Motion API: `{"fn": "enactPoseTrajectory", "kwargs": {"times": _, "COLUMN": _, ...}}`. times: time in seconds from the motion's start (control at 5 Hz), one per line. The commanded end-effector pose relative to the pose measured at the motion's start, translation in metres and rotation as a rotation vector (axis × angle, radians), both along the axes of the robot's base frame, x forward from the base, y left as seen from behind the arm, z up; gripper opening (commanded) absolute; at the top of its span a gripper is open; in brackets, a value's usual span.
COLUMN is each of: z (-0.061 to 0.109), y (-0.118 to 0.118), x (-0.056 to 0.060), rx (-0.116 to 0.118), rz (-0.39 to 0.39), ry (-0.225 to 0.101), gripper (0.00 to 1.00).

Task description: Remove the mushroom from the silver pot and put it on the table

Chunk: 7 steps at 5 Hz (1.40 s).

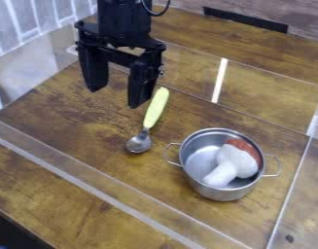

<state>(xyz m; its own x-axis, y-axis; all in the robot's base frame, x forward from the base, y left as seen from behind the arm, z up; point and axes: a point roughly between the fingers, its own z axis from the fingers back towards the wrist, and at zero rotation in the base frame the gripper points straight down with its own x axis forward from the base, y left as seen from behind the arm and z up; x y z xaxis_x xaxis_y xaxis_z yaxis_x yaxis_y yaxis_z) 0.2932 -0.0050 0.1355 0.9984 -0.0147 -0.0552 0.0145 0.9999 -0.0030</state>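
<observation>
The silver pot [219, 165] stands on the table [70, 126] toward the front right. Inside it lies the mushroom [231, 162], white stem toward the front and red-brown cap toward the back right. My gripper [119, 88] hangs above the table at the upper left of the pot, well apart from it. Its two black fingers [91, 73] point down with a clear gap between them and nothing held: it is open.
A metal spoon [148, 122] with a yellow-green handle lies on the table between the gripper and the pot. Clear acrylic walls [123, 180] edge the tabletop at the front, left and right.
</observation>
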Motion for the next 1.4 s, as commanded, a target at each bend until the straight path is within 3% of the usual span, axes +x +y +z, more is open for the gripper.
{"fn": "enactPoseTrajectory", "kwargs": {"times": 0.0, "z": -0.009, "y": -0.002, "x": 0.000, "rx": -0.006, "rz": -0.068, "ry": 0.031, "gripper": 1.00}}
{"fn": "enactPoseTrajectory", "kwargs": {"times": 0.2, "z": -0.009, "y": -0.018, "x": 0.007, "rx": -0.016, "rz": -0.070, "ry": 0.047, "gripper": 1.00}}
{"fn": "enactPoseTrajectory", "kwargs": {"times": 0.4, "z": -0.001, "y": -0.054, "x": 0.018, "rx": -0.026, "rz": -0.120, "ry": 0.021, "gripper": 1.00}}
{"fn": "enactPoseTrajectory", "kwargs": {"times": 0.8, "z": 0.000, "y": -0.126, "x": 0.023, "rx": -0.055, "rz": -0.293, "ry": -0.016, "gripper": 1.00}}
{"fn": "enactPoseTrajectory", "kwargs": {"times": 1.0, "z": -0.016, "y": -0.122, "x": 0.028, "rx": -0.067, "rz": -0.320, "ry": -0.018, "gripper": 1.00}}
{"fn": "enactPoseTrajectory", "kwargs": {"times": 1.2, "z": -0.030, "y": -0.108, "x": 0.032, "rx": -0.061, "rz": -0.322, "ry": -0.021, "gripper": 1.00}}
